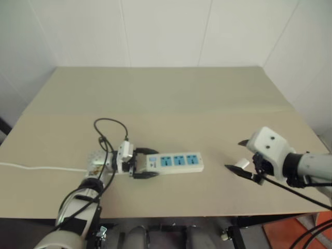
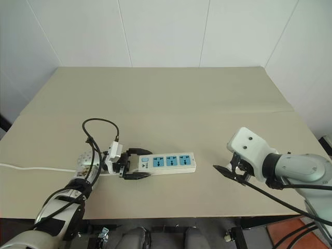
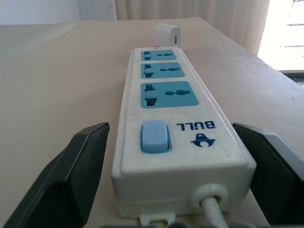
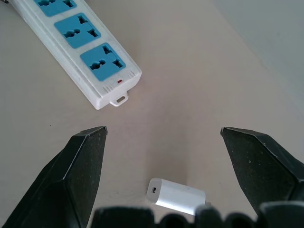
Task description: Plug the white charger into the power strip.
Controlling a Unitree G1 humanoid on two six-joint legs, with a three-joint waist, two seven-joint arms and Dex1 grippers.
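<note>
Charger (image 4: 175,195) lies unplugged beneath your wide-open, empty right gripper (image 4: 166,156), while your left gripper (image 3: 166,152) straddles the power strip (image 3: 166,123), not yet clamped.

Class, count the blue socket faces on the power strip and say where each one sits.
3, in a row along the power strip: one beside its switch, one in the middle, one at the free end. None looks hidden.

The power strip (image 2: 165,162) lay flat on the desk (image 2: 171,98). The left pincer (image 2: 136,163) straddled its switch end, fingers spread. The right pincer (image 2: 231,168) hovered well apart, spread wide.
</note>
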